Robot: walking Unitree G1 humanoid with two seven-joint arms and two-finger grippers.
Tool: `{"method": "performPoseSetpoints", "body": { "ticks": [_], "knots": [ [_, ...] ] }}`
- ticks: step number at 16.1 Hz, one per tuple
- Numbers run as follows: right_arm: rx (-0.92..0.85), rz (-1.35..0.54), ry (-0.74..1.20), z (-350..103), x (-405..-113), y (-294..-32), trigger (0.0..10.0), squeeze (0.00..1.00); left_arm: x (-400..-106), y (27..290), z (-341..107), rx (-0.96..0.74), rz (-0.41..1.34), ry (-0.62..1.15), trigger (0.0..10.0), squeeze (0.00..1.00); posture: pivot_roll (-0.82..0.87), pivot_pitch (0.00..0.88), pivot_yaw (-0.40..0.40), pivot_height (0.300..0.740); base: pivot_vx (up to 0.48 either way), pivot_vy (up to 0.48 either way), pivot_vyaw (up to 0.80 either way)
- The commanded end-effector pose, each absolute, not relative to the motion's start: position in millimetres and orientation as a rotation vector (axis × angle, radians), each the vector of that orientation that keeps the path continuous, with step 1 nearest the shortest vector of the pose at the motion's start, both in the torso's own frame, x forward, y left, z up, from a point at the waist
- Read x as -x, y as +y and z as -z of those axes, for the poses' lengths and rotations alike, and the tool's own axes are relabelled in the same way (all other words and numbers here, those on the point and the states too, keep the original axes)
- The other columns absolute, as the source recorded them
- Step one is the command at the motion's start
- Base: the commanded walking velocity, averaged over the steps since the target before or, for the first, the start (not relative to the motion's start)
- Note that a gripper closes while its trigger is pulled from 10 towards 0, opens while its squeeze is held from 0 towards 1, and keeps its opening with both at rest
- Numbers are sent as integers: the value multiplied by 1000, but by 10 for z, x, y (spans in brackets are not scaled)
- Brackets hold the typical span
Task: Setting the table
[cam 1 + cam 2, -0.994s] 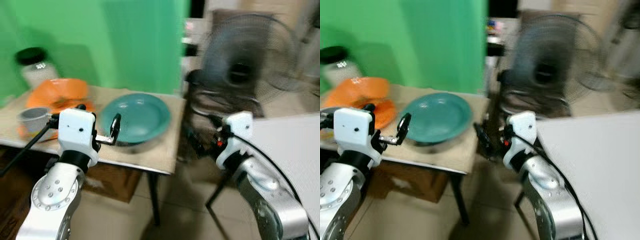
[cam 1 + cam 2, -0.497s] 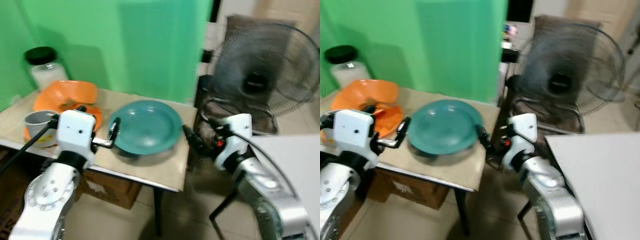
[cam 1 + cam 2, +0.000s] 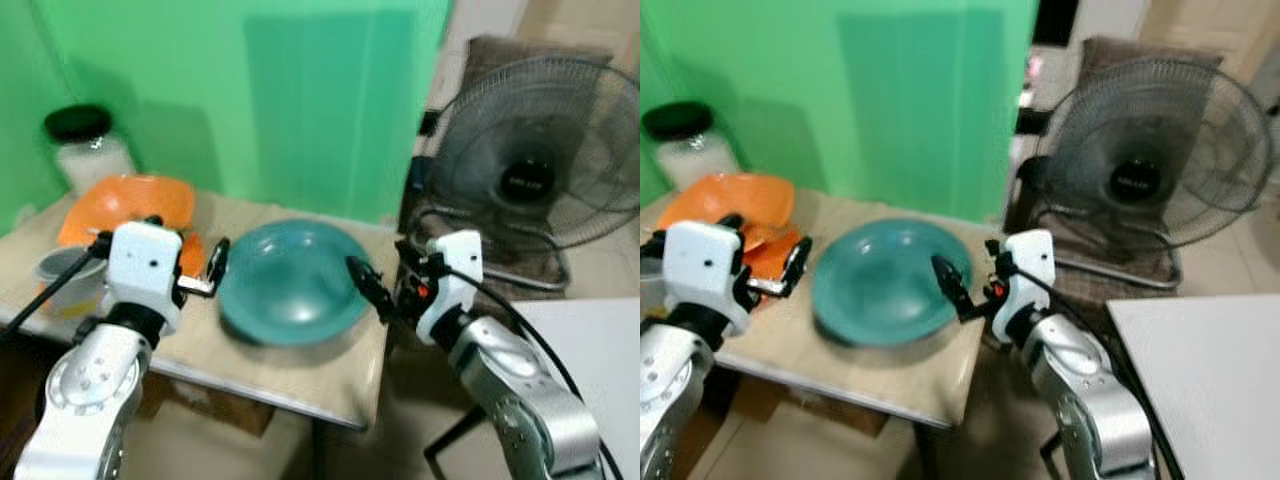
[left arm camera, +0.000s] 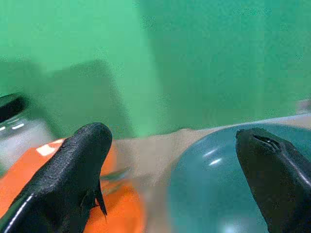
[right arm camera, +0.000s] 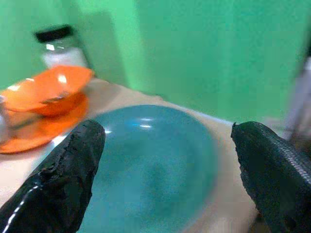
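Note:
A teal plate (image 3: 290, 282) lies on the right part of a beige table (image 3: 300, 375). My left gripper (image 3: 212, 268) hovers open at the plate's left edge, between the plate and an orange bowl (image 3: 125, 198). Over the plate's right rim, my right gripper (image 3: 368, 287) is open and points left across it. In the right wrist view the plate (image 5: 150, 155) lies between two widely spread black fingers (image 5: 70, 165). The left wrist view has the plate's rim (image 4: 214, 165) beside the orange bowl (image 4: 29, 170). Nothing is held.
The orange bowl rests on an orange plate (image 3: 775, 250), with a grey cup (image 3: 60, 275) in front and a black-lidded jar (image 3: 85, 150) behind. A green wall backs the table. A standing fan (image 3: 540, 175) is at the right, a white surface (image 3: 600, 330) at lower right.
The camera has swung and come nearer to the table. My right gripper went from beside the table's right edge to over the plate's right rim. The left gripper stays at the plate's left edge.

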State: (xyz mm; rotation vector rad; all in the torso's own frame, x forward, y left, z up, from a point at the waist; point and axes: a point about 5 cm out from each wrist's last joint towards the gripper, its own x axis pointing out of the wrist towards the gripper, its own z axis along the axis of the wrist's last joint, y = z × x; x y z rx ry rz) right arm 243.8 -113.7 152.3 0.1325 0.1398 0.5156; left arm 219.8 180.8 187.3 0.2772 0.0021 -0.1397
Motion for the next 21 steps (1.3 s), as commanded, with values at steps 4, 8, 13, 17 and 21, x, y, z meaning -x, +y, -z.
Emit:
{"method": "performPoseSetpoints", "body": {
  "ticks": [4,8,13,17,21],
  "knots": [
    [-144,-501,152,-1481,-2506,-1220,10000,0,-2210,1772,-1756,-324,206,52,10000,0,-27,0,7,740,236,0,0],
    [-147,-581,226,-1407,-2676,-1210,10000,0,-2231,1789,-1608,-318,289,104,10000,0,-42,7,11,740,0,0,0],
    [-160,-617,279,-1373,-2974,-1189,10000,1000,-2521,1906,-1324,-464,427,190,10000,0,-39,7,-29,740,0,0,0],
    [-181,-634,276,-1467,-3208,-1158,10000,1000,-2535,1934,-893,-546,556,294,10000,0,-57,4,-23,740,0,0,0],
    [-196,-694,366,-1425,-3238,-1168,10000,1000,-2537,1949,-829,-544,573,286,10000,0,-61,9,-21,740,0,0,0]
  ]
}}
